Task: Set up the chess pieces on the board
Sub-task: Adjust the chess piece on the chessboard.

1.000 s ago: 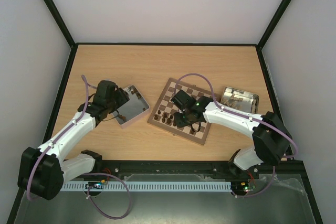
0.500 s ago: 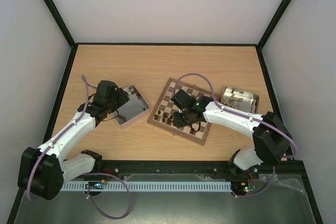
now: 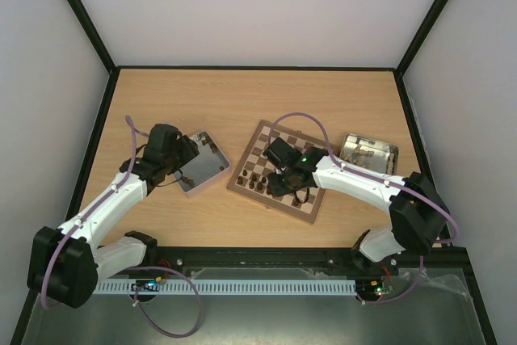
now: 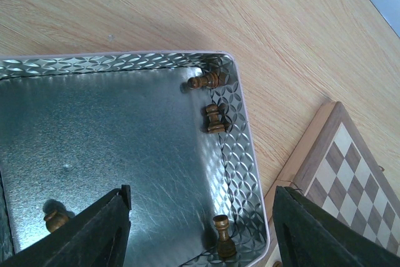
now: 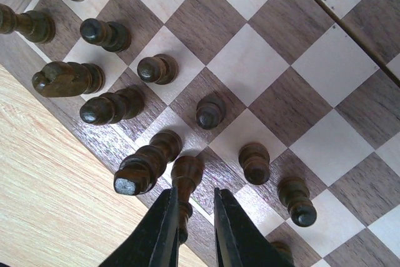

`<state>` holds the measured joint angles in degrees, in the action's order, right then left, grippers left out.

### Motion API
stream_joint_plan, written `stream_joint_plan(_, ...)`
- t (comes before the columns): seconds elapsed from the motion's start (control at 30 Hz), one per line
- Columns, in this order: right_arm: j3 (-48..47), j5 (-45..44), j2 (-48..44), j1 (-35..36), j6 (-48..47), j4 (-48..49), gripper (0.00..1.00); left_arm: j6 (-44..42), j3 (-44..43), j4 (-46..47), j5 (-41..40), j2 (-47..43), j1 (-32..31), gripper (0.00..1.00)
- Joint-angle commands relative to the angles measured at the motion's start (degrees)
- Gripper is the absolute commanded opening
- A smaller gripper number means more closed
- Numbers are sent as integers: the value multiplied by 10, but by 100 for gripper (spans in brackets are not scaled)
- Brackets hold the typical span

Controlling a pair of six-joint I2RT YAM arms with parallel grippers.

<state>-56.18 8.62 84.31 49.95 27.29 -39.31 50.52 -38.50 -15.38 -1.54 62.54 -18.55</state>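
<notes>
The chessboard (image 3: 260, 140) lies mid-table, and its checks fill the right wrist view (image 5: 250, 60). Several dark chess pieces (image 5: 156, 68) stand along its near-left edge. My right gripper (image 5: 194, 199) is over that edge, its jaws a narrow gap apart around a tall dark piece (image 5: 187, 176). The piece stands on the board against the left finger, with a gap to the right finger. My left gripper (image 4: 203, 236) is wide open over a silver tray (image 4: 240, 148). A piece lies between its fingers, untouched. Other pieces (image 4: 214, 118) lie in the tray.
The silver tray (image 3: 212, 174) sits left of the board in the top view. A second metal tray (image 3: 388, 151) holding pieces sits to the right of the board. Bare wooden table lies behind both, ringed by a black frame.
</notes>
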Motion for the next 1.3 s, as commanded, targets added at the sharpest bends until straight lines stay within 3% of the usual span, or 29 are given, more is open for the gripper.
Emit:
stream_joint_plan(0.0, -17, -9, -14, 4, -4, -26, 16, -6, 9, 1, -4, -2, 5, 65)
stream_joint_plan(0.3, -10, 38, -21, 4, -17, -22, 24, -6, 10, 3, -3, 0, 6, 65)
stream_joint_plan(0.77, -16, 27, -33, 3, -12, -14, 31, -6, 12, -1, -6, -3, 7, 65)
stream_joint_plan(1.0, -10, 31, -34, 4, -16, -7, 31, -5, 13, 0, -6, -2, 7, 65)
stream_joint_plan(1.27, -7, 32, -15, 4, -37, -3, 22, -6, 13, 0, -6, -1, 7, 65)
